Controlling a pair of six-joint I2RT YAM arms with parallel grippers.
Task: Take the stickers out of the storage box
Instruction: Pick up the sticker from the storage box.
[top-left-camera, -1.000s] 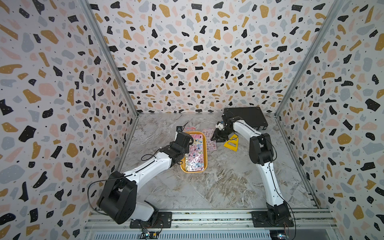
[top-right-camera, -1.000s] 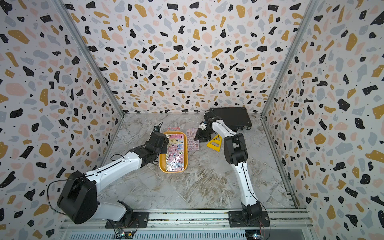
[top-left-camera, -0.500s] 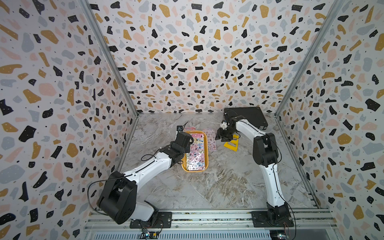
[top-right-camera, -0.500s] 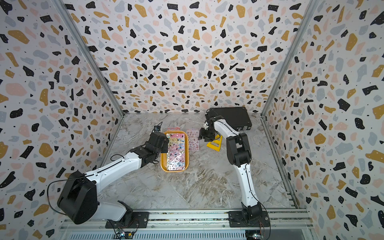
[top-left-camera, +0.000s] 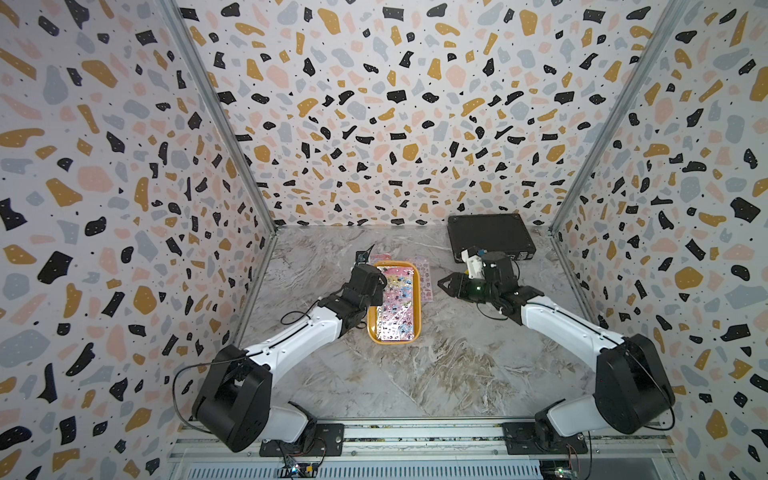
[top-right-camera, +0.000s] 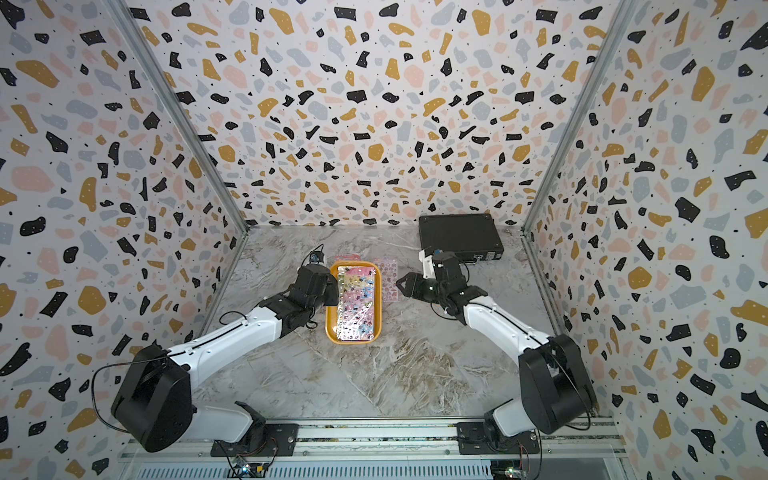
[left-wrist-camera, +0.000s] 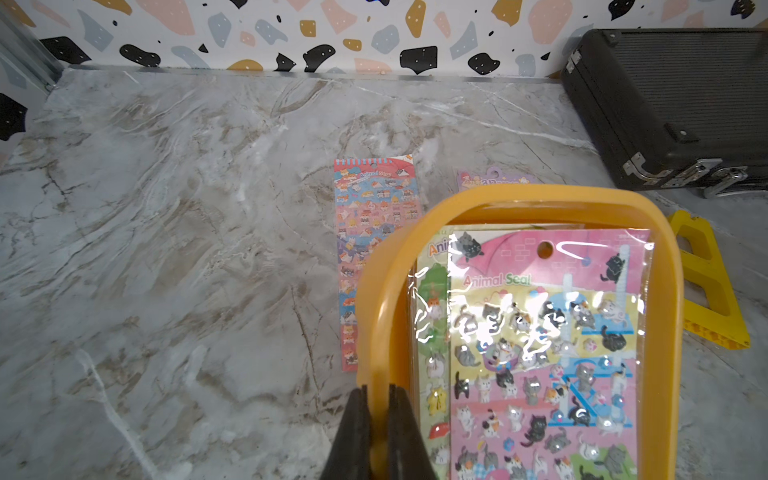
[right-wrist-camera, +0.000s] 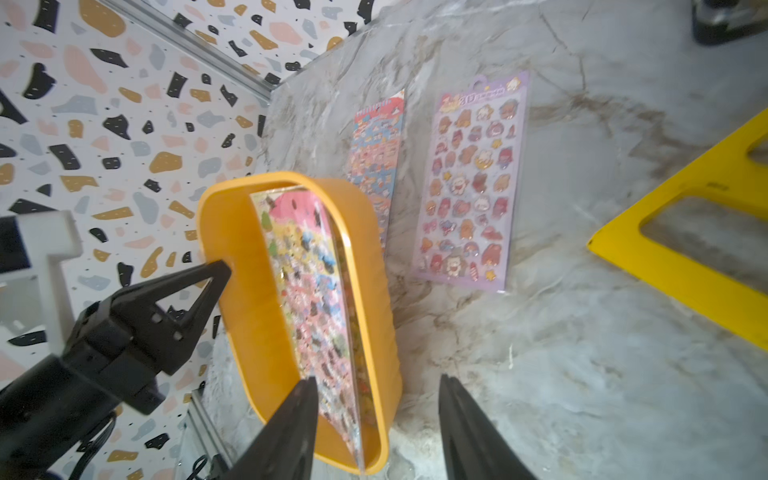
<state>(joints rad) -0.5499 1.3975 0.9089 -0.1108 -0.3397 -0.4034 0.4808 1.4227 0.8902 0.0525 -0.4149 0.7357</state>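
Note:
The yellow-orange storage box (top-left-camera: 419, 307) (top-right-camera: 330, 307) stands mid-table with a stack of stickers (top-left-camera: 397, 303) (left-wrist-camera: 540, 353) (right-wrist-camera: 307, 282) in it, a pink cat sheet on top. My left gripper (left-wrist-camera: 378, 388) (top-left-camera: 376, 286) is shut on the box's left wall (left-wrist-camera: 374, 316). Two more sticker sheets lie flat on the table: a purple one (top-left-camera: 424, 279) (right-wrist-camera: 469, 183) right of the box, and a pink-and-blue one (left-wrist-camera: 370, 232) (right-wrist-camera: 376, 158) behind it. My right gripper (right-wrist-camera: 378, 379) (top-left-camera: 442, 284) hovers open and empty, right of the purple sheet.
A black latched case (top-left-camera: 488, 239) (left-wrist-camera: 673, 104) sits at the back right. A yellow triangular plastic piece (right-wrist-camera: 685, 232) (left-wrist-camera: 706, 282) lies right of the box, under my right arm in both top views. Patterned walls close off three sides.
My right gripper has opened wider and drawn back from the purple sheet, which stays on the table; its elbow has swung out to the right. The left arm and box have shifted slightly to the right.

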